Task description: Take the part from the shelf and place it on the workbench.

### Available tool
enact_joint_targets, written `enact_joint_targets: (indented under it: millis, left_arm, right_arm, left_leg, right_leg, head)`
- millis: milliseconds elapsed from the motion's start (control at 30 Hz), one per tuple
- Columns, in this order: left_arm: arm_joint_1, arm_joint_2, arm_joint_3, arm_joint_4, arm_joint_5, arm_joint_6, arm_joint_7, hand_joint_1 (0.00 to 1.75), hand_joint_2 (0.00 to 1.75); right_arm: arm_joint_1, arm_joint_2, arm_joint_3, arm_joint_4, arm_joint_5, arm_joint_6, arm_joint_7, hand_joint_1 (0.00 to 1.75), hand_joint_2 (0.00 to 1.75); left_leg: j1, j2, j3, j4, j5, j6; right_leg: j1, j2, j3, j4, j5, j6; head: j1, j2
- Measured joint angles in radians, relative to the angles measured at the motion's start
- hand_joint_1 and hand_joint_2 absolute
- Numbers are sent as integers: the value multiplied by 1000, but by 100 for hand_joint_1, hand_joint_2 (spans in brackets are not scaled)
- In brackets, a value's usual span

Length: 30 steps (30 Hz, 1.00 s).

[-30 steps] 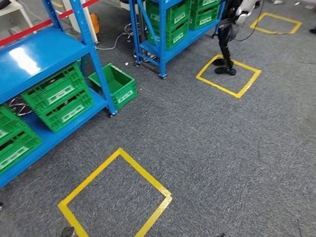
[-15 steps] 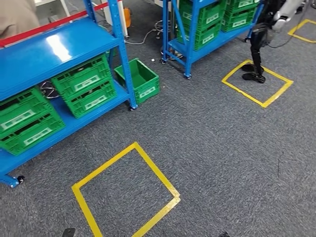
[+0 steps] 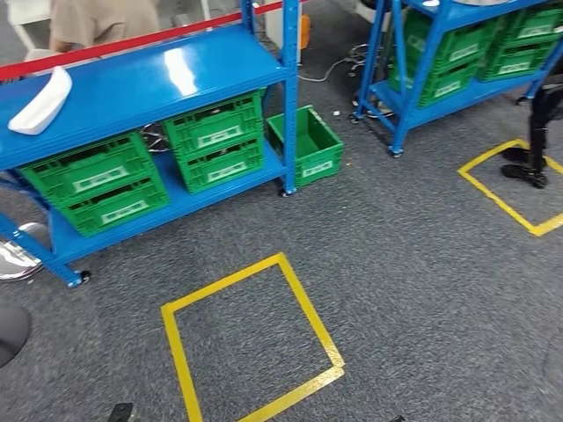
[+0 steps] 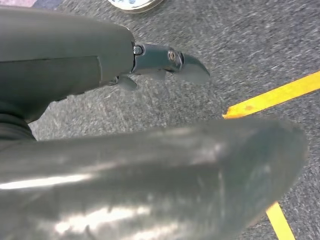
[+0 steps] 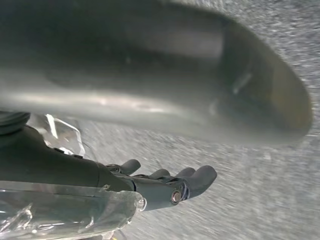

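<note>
Step in hand, as I judge it: approach to the shelf [image 3: 166,75]; pickup not begun. Task thing: the white part [image 3: 41,101] lies on the blue top deck of the shelf, near its far left end, well apart from both hands. Left hand [image 4: 124,55]: dark fingers [image 4: 177,59] stretched straight over the grey carpet, nothing in them, so it hangs free and unclenched. Right hand [image 5: 151,187]: fingers likewise extended and apart from the thumb, holding nothing. A taped yellow square [image 3: 223,282] lies on the floor in front of the shelf; 4 green crates [image 3: 212,141] sit on the lower deck, and 1 loose crate [image 3: 305,145] stands on the floor beside the right-hand post. A person [image 3: 99,19] stands behind the shelf. To do this step well: stop inside the square facing the shelf squarely, biased toward the left end so the part comes within the left arm's reach. Raise the arm above deck height before reaching in, to clear the deck edge. Risk: the part looks smooth and curved, so it may slide under a shallow grasp.
</note>
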State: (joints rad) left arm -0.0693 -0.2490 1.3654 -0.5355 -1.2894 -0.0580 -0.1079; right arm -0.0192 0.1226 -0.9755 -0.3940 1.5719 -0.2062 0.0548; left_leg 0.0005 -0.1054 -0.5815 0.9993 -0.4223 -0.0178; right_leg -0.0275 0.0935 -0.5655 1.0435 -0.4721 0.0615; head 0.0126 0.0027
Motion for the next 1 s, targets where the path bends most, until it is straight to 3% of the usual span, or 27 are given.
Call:
enact_joint_targets:
  millis: [67, 100, 167, 233, 300, 333, 400, 433, 500, 533, 567, 600, 667, 733, 767, 800, 833, 867, 933, 1000]
  left_arm:
    - [3, 1, 0, 0, 0, 0, 0, 0, 0]
    - [5, 1, 0, 0, 0, 0, 0, 0, 0]
    - [4, 1, 0, 0, 0, 0, 0, 0, 0]
    - [0, -1, 0, 0, 0, -1, 0, 0, 0]
    - [0, -3, -1, 0, 0, -1, 0, 0, 0]
    - [2, -4, 0, 0, 0, -1, -1, 0, 0]
    - [3, -4, 0, 0, 1, -1, -1, 0, 0]
    - [3, -4, 0, 0, 1, -1, -2, 0, 0]
    - [-2, -5, -1, 0, 1, -1, -2, 0, 0]
    - [-2, -6, -1, 0, 1, -1, -2, 0, 0]
    - [-2, -7, -1, 0, 2, -2, -2, 0, 0]
    - [1, -7, -1, 0, 2, -2, -2, 0, 0]
    - [3, -7, 0, 0, 2, -2, -2, 0, 0]
    - [1, -9, -1, 0, 2, -3, -3, 0, 0]
    - [0, -10, -1, 0, 2, -3, -3, 0, 0]
    - [1, -10, -1, 0, 2, -4, -4, 0, 0]
    - [2, -10, -1, 0, 2, -4, -4, 0, 0]
    - [3, -10, -1, 0, 2, -4, -5, 0, 0]
    - [3, -7, -3, 0, 1, -4, -8, 0, 0]
    - [3, -3, -6, 0, -1, -5, -10, 0, 0]
  right_arm:
    - [-1, 0, 0, 1, 0, 0, 0, 0, 0]
    - [-2, 0, -1, 1, 0, 0, 0, 0, 0]
    - [-2, 0, -1, 1, 0, -1, 0, 0, 0]
    - [0, -1, -2, 1, 0, -1, -1, 0, 0]
    - [2, -1, -3, 1, 0, -1, -1, 0, 0]
    - [1, -1, -3, 1, 0, -1, -2, 0, 0]
    - [-1, -1, -3, 1, 0, -1, -2, 0, 0]
    - [-3, -1, -4, 1, 0, -1, -2, 0, 0]
    - [-4, -1, -5, 1, 0, -1, -2, 0, 0]
    - [-5, -1, -7, 1, 0, -1, -2, 0, 0]
    - [-6, -1, -8, 1, 0, -1, -2, 0, 0]
    - [-8, -1, -9, 1, 0, -2, -3, 0, 0]
    - [-12, -1, -11, 1, 0, -3, -8, 0, 0]
    - [-12, -1, -19, 1, -3, -2, -15, 0, 0]
    - [-11, -1, -26, 1, -6, 1, -18, 0, 0]
    - [-10, -1, -34, 1, -12, 7, -18, 0, 0]
    - [-11, -1, -44, 1, -19, 15, -16, 0, 0]
    - [-12, -1, -55, 1, -29, 26, -10, 0, 0]
    - [-18, -1, -83, 2, -53, 50, 12, 0, 0]
    - [-24, -1, -108, 3, -72, 66, 31, 0, 0]
  left_leg:
    - [2, -20, -8, -3, 7, -13]
    - [3, -14, -11, -2, 7, -19]
    - [1, 32, -37, 46, -27, -27]
    - [0, 81, -97, 168, -92, -33]
    - [1, 91, -145, 269, -126, -34]
    - [1, 92, -144, 272, -115, -32]
    - [-2, 112, -85, 169, -54, -25]
    - [-6, 139, -47, 100, -29, -20]
    - [-13, 175, -2, 14, -11, -7]
    - [-16, 176, 0, 4, -14, -2]
    - [-15, 162, -1, 1, -12, 5]
    - [-13, 151, 1, -2, -10, 10]
    - [-7, 131, 5, -9, -5, 22]
    - [-3, 112, 6, -11, -2, 30]
    - [-3, 102, 5, -11, -2, 32]
    - [-3, 93, 6, -10, -2, 33]
    - [-2, 86, 7, -10, -2, 32]
    - [-1, 79, 9, -9, -3, 31]
    - [0, 70, 13, -6, -7, 22]
    - [-2, 66, 13, -2, -11, 12]
  right_leg:
    - [2, -14, 2, -3, 0, -19]
    - [3, -25, 1, -4, 3, -27]
    - [3, -52, 1, -8, 6, -40]
    - [8, -82, 0, -9, 5, -48]
    - [12, -113, -2, -9, 4, -49]
    - [13, -127, -2, -8, 4, -49]
    - [15, -152, 1, -8, 2, -48]
    - [18, -163, 3, -8, 0, -45]
    - [25, -183, 7, -9, -4, -37]
    - [27, -194, 10, -11, -5, -32]
    - [28, -205, 15, -13, -6, -27]
    - [27, -205, 18, -13, -9, -22]
    - [23, -168, 5, 29, -39, -12]
    - [19, -116, -52, 152, -103, -4]
    - [19, -104, -86, 219, -129, -2]
    - [18, -99, -110, 263, -139, 0]
    - [18, -97, -118, 270, -128, 1]
    - [17, -96, -105, 233, -97, 2]
    - [11, -90, -44, 95, -24, 5]
    - [8, -80, -4, 7, 7, 2]
  head:
    - [-1, 0]
    - [-2, 0]
    - [-8, 0]
    - [-14, 0]
    - [-14, 0]
    - [-14, 0]
    - [-15, 0]
    - [-15, 0]
    - [-14, 0]
    - [-14, 0]
    - [-14, 0]
    - [-14, 0]
    - [-11, 0]
    - [-6, 0]
    - [-4, 0]
    - [-3, 0]
    - [-3, 0]
    - [-2, 0]
    - [-1, 0]
    - [1, 0]
